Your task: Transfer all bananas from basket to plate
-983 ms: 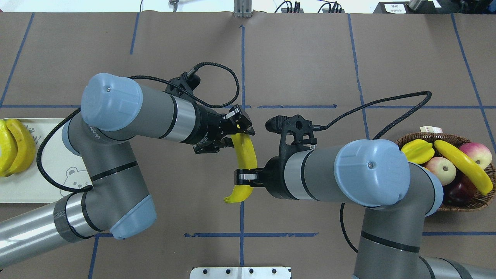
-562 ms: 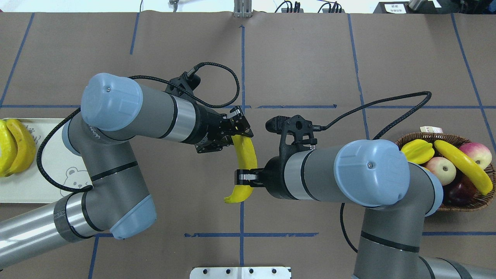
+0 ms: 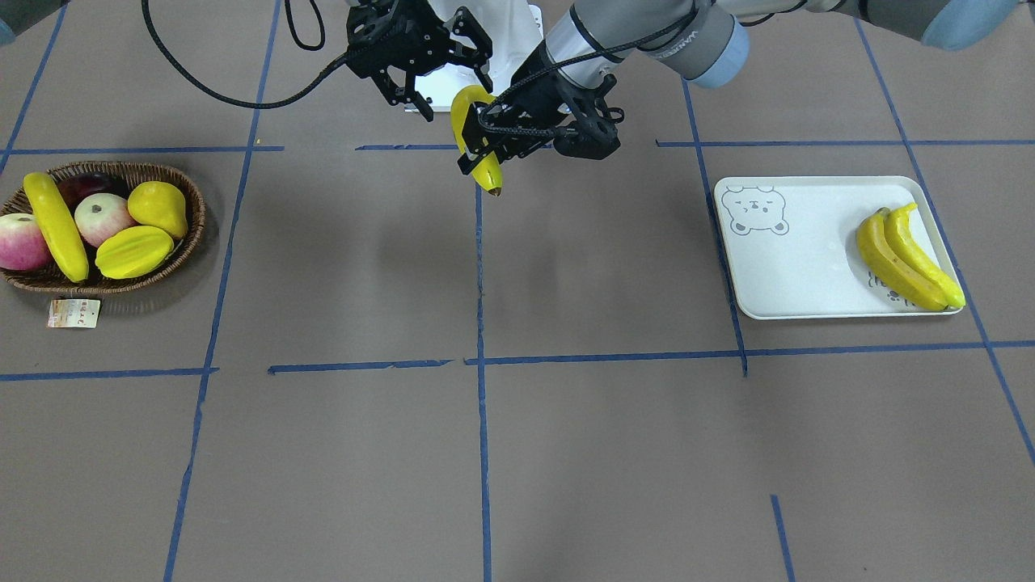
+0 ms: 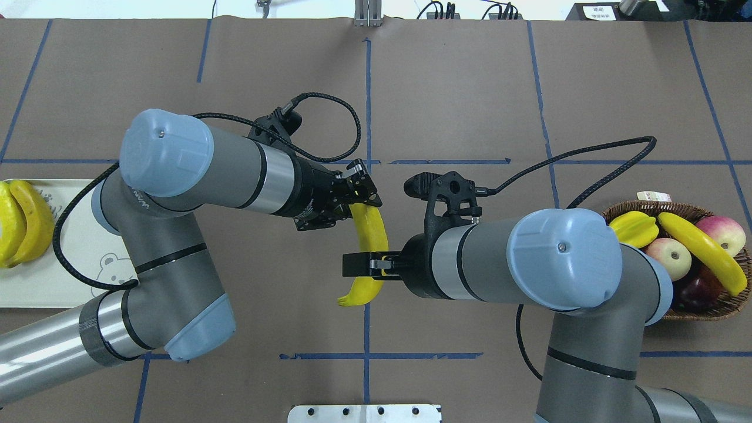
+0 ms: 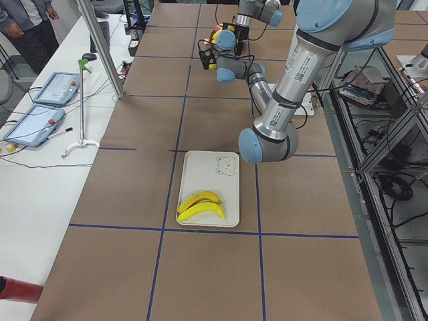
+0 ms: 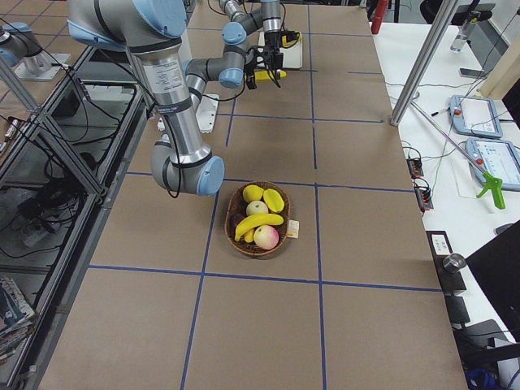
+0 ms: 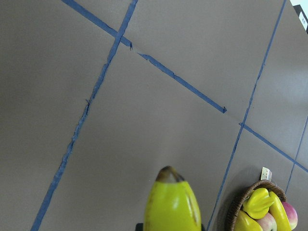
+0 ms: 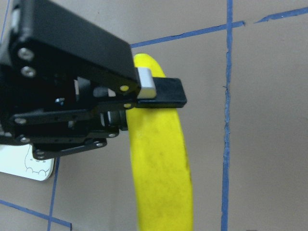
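Observation:
One banana [image 4: 371,229] hangs in the air over the table's middle, and my left gripper [image 4: 363,200] is shut on its upper end. My right gripper [image 4: 364,265] stands open around the banana's lower part, its fingers spread apart. The right wrist view shows the left gripper's fingers [image 8: 159,91] clamped on the banana [image 8: 161,159]. Two bananas [image 3: 897,259] lie side by side on the plate [image 3: 792,275] at the table's left end. A last banana [image 4: 702,249] rests in the basket [image 4: 722,308] at the right end.
The basket also holds a yellow starfruit [image 4: 633,229], two apples [image 4: 670,257], a pear [image 3: 158,206] and a dark fruit. A paper tag [image 3: 73,313] lies beside it. A person [image 5: 27,20] stands by the side table with tablets [image 5: 37,124].
My right gripper has opened off the banana's lower part; its finger now reaches further past the fruit. The left gripper keeps its hold and has shifted slightly.

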`<state>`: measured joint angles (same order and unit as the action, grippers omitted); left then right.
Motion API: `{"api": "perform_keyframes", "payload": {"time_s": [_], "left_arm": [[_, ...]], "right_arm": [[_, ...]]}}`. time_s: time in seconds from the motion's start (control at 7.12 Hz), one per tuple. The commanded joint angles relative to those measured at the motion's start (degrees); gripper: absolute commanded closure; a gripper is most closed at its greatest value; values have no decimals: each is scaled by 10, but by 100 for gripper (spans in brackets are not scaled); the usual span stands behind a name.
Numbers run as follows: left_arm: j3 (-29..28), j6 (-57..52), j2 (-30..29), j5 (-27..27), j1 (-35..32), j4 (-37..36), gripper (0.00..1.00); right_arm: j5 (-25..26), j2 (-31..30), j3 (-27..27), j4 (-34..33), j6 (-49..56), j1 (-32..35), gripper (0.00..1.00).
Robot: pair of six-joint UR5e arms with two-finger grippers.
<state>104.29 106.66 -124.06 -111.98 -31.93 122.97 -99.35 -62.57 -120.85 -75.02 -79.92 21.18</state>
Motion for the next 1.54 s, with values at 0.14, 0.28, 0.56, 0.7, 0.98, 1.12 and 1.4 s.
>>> {"api": "perform_keyframes", "payload": {"time_s": [0.14, 0.28, 0.56, 0.7, 0.98, 1.12, 1.4], "left_arm": [[2, -12, 50, -3, -43, -69, 100], [12, -64, 51, 1, -51, -144, 100], [16, -94, 80, 28, -76, -208, 100], [21, -94, 100, 27, -95, -253, 100], [43, -94, 150, 26, -129, -308, 100], [43, -95, 184, 24, -153, -306, 100], [31, -95, 224, 24, -197, -299, 100]], "right_arm": [[-8, -13, -15, -40, 1, 15, 1], [-10, -16, -32, -94, 2, 19, 1], [-10, -16, -49, -189, 8, 33, 1], [-11, -18, -49, -217, 13, 47, 1], [-33, -16, -52, -252, 31, 71, 1], [-37, -19, -55, -253, 31, 75, 1], [-36, -19, -64, -253, 31, 76, 1]]}}
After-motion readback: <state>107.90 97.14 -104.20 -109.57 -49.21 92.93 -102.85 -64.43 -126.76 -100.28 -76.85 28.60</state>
